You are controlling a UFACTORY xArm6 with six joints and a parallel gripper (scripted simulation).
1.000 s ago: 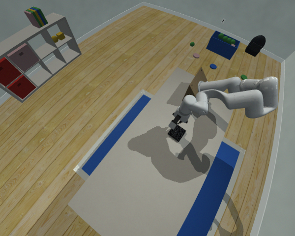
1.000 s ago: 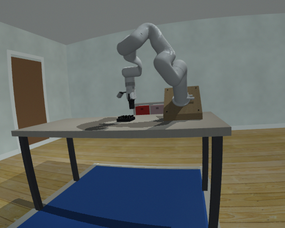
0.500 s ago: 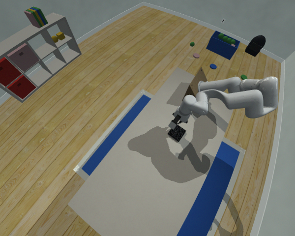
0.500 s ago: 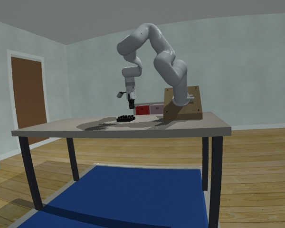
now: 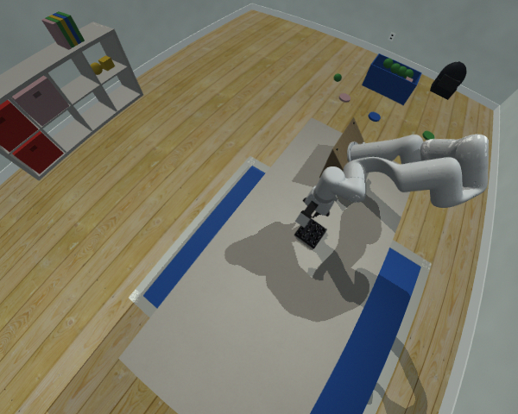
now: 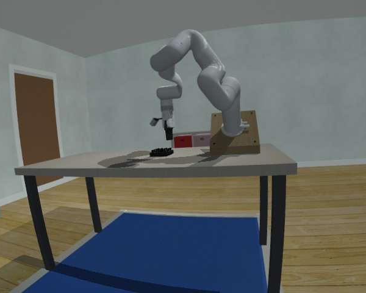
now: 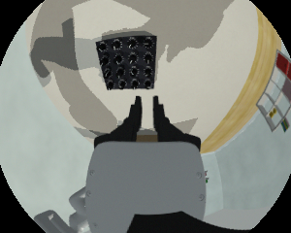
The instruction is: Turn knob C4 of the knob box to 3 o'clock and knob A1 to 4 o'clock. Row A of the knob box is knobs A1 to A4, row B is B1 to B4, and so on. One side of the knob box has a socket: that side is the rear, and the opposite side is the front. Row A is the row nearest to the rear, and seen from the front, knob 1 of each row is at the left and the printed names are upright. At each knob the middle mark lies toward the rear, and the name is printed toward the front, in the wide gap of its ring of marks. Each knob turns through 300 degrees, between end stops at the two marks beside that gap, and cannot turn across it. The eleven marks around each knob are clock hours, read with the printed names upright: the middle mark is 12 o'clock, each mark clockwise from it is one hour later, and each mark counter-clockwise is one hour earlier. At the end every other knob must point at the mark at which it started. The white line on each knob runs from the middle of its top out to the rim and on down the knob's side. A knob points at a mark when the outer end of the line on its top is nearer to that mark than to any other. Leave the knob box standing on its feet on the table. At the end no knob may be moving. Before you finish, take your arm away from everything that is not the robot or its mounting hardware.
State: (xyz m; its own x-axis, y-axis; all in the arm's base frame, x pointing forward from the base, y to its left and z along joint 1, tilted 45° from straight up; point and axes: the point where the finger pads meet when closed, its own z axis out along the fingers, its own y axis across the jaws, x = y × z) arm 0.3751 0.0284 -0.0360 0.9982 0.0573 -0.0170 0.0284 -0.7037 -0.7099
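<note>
The black knob box (image 5: pixel 310 235) (image 6: pixel 161 153) (image 7: pixel 128 62) stands on the grey table (image 5: pixel 232 321) (image 6: pixel 208 166) near its middle. Its knobs are too small for me to read names, but their white marks show. My gripper (image 5: pixel 312 212) (image 6: pixel 168 137) (image 7: pixel 146 103) points straight down and hangs a little above the box, over the edge nearest the arm's base. Its fingers are drawn in to a narrow gap with nothing between them. In the wrist view the fingertips sit just below the box's near edge.
The arm's wooden mount (image 5: pixel 344 135) (image 6: pixel 240 141) stands at the table's far end. Blue mats (image 5: pixel 205 235) (image 6: pixel 164 246) lie on the floor beside and under the table. A shelf with red bins (image 5: pixel 9 127) stands by the wall.
</note>
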